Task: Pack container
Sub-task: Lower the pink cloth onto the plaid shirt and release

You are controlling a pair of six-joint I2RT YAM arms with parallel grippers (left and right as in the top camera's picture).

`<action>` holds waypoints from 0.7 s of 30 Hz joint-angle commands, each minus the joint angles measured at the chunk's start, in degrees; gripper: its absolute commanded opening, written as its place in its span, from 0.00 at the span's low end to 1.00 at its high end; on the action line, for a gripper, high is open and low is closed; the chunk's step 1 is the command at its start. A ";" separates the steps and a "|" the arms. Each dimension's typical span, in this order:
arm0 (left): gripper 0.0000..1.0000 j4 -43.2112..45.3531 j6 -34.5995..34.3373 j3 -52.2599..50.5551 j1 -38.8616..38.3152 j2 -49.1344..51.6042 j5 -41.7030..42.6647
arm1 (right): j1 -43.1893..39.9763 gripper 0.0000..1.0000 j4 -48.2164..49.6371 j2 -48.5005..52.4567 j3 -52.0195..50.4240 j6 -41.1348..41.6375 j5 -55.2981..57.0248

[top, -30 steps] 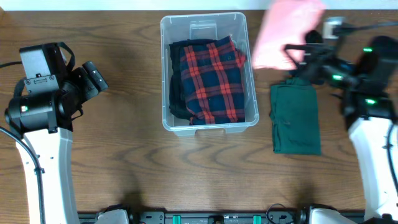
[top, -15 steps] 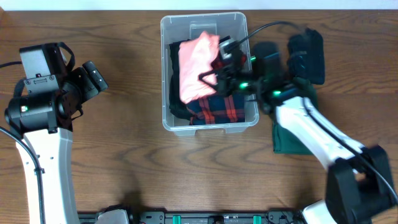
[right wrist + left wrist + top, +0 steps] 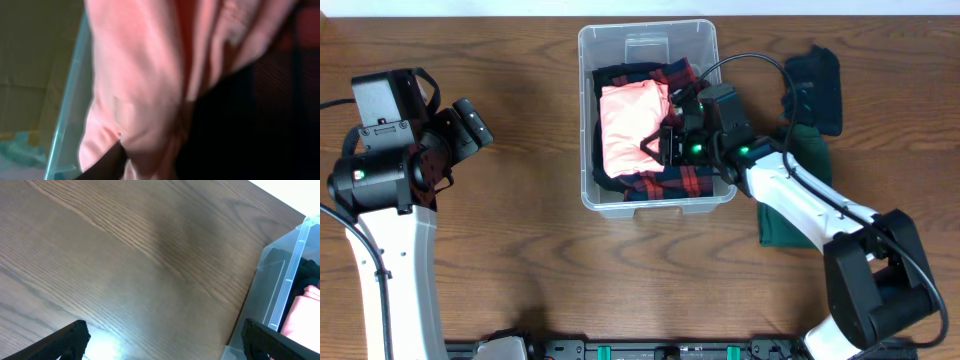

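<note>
**Pink garment (image 3: 632, 125) is now down in the container (image 3: 588, 60), with your right gripper (image 3: 665, 140) at its edge.**
Your left gripper (image 3: 478, 122) waits at the container's 9 o'clock, jaws wide and empty. The container sits at 12 o'clock on the table (image 3: 520, 260). The pink garment, in the air a second ago, now lies on the plaid one (image 3: 670, 180). Your right gripper is at the pink garment's 3 o'clock edge, and you cannot tell whether it has released. The green garment (image 3: 790, 225), at the container's 3 o'clock, is likely next.

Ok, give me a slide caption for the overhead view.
Right hand at a pink garment lying on plaid clothing inside the clear container; green garment outside it.
</note>
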 commanded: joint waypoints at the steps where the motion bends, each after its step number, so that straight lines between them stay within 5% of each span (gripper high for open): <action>1: 0.98 0.00 -0.28 -0.22 0.31 0.26 -0.31 | -0.04 0.49 -2.51 -3.63 0.20 -4.79 4.44; 12: 0.98 0.00 -0.28 -0.22 0.31 0.26 -0.31 | -6.86 0.64 -5.20 -23.98 0.20 -9.01 15.26; 21: 0.98 0.00 -0.28 -0.22 0.31 0.26 -0.31 | -18.75 0.77 -11.93 -25.51 0.20 -13.31 10.23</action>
